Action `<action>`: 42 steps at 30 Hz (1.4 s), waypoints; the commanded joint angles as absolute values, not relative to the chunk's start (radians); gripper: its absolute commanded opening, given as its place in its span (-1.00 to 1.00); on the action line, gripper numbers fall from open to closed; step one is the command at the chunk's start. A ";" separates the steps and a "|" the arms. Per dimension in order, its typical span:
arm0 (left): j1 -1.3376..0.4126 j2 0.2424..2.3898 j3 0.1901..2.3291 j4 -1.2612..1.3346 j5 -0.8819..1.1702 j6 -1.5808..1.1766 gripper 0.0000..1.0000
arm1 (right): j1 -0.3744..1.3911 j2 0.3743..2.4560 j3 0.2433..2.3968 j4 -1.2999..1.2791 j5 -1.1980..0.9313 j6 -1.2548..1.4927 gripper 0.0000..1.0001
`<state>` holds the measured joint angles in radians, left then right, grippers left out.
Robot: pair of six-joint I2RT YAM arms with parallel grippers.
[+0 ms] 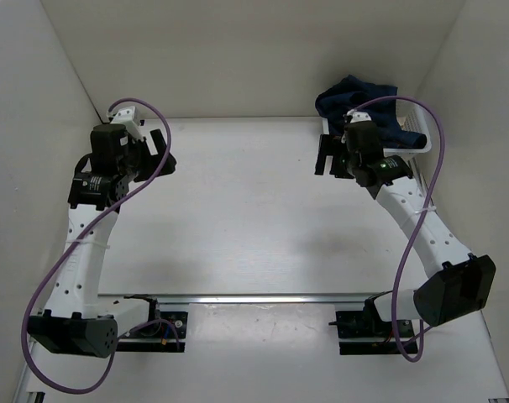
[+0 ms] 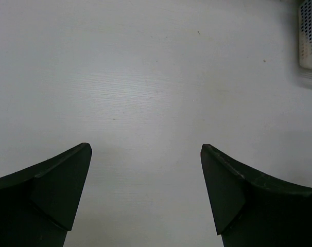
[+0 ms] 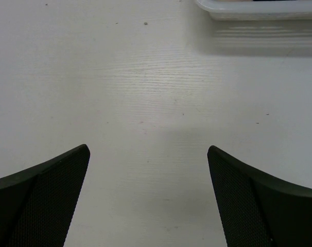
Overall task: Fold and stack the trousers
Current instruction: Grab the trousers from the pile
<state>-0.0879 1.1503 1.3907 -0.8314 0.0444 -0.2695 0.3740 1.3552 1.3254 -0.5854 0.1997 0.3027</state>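
Observation:
The trousers (image 1: 358,95), a bunched heap of dark navy denim, lie in a white basket (image 1: 415,143) at the back right of the table. My right gripper (image 1: 328,156) hangs open just left of the basket, above bare tabletop, nothing between its fingers (image 3: 50,193). At the back left my left gripper (image 1: 156,151) is also open and empty over the white table (image 1: 238,210). In the left wrist view only tabletop shows between the dark fingers (image 2: 53,193).
White walls enclose the table on the left, back and right. The basket's rim (image 3: 259,9) shows at the top of the right wrist view and its perforated corner (image 2: 310,36) at the top right of the left wrist view. Purple cables loop from both arms.

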 commanded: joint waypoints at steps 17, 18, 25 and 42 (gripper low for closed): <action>-0.126 1.141 1.348 -0.816 0.138 -0.272 0.98 | -0.012 1.795 1.865 -0.690 -0.002 0.337 1.00; -0.126 1.153 1.348 -0.816 0.153 -0.272 0.98 | -0.023 1.851 1.937 -0.713 -0.026 0.337 1.00; -0.147 1.239 1.394 -0.825 0.101 -0.298 0.98 | -0.106 2.250 2.425 -0.729 -0.193 0.458 1.00; -0.219 1.344 1.433 -0.845 -0.003 -0.344 0.98 | -0.115 2.527 2.606 -0.365 -0.327 0.660 -1.00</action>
<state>-0.2119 1.3605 1.3880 -0.8375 0.0269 -0.3347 -0.1165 2.5992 2.5755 -0.4652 -0.2764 0.6434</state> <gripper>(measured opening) 0.987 0.051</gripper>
